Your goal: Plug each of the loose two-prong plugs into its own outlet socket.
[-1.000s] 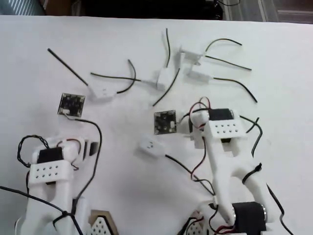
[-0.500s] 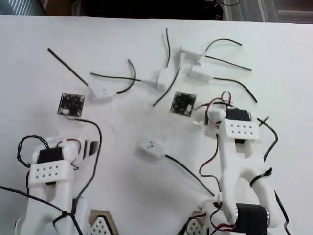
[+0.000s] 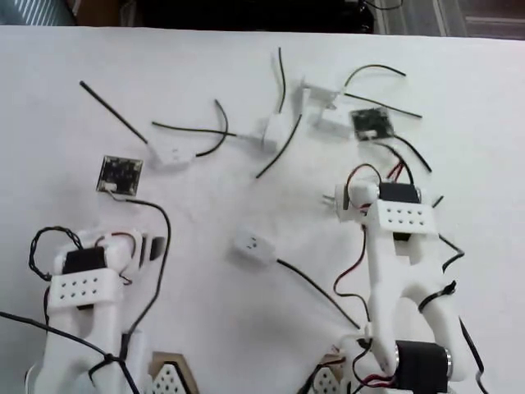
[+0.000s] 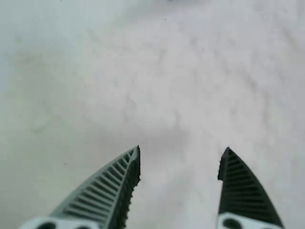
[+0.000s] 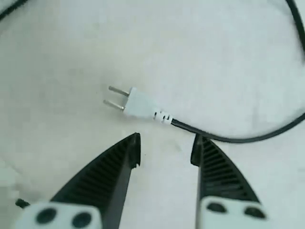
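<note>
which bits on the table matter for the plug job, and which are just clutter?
Job:
- two-prong plug, in front of the open right gripper
- outlet socket, mid-table
- corded white pieces at the far side; plug or socket unclear

Lying about:
- dark square board, beyond the left gripper
- second dark board, among the far cords

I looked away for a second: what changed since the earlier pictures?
The right arm shifted rightward, away from the white socket block, and the small dark square board wired to it swung from near that block to the far plugs. Its end effector is open near a white two-prong plug, gripping nothing. The left arm, its own dark board and the loose cords stayed put.
</note>
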Tool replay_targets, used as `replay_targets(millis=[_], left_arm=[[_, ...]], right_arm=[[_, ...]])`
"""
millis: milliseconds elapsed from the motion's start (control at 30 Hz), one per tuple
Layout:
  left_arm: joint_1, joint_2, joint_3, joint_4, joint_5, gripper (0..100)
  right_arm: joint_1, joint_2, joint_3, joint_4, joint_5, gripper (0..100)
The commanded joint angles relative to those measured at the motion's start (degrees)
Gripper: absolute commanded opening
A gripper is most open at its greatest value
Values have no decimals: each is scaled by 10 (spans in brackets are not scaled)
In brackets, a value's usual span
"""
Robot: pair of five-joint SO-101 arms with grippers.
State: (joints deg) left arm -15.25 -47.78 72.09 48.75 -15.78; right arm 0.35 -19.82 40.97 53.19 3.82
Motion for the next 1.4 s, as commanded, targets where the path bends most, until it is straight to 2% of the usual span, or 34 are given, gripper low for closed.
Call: replay_targets(millis=[0, 167, 500, 1100, 1367], left_arm=[[-3, -15, -2, -11, -6, 268], [-3, -15, -2, -11, -6, 268], [-3, -15, -2, -11, -6, 268], [-3, -15, -2, -10, -6, 268], [-3, -15, -1, -10, -7, 268]], right_arm=[[-7, 15, -28, -4, -174, 166], [-6, 102, -82, -2, -292, 166], [-20, 243, -200, 83, -416, 166], [-20, 381, -322, 87, -440, 167], [-21, 325, -351, 162, -437, 167]])
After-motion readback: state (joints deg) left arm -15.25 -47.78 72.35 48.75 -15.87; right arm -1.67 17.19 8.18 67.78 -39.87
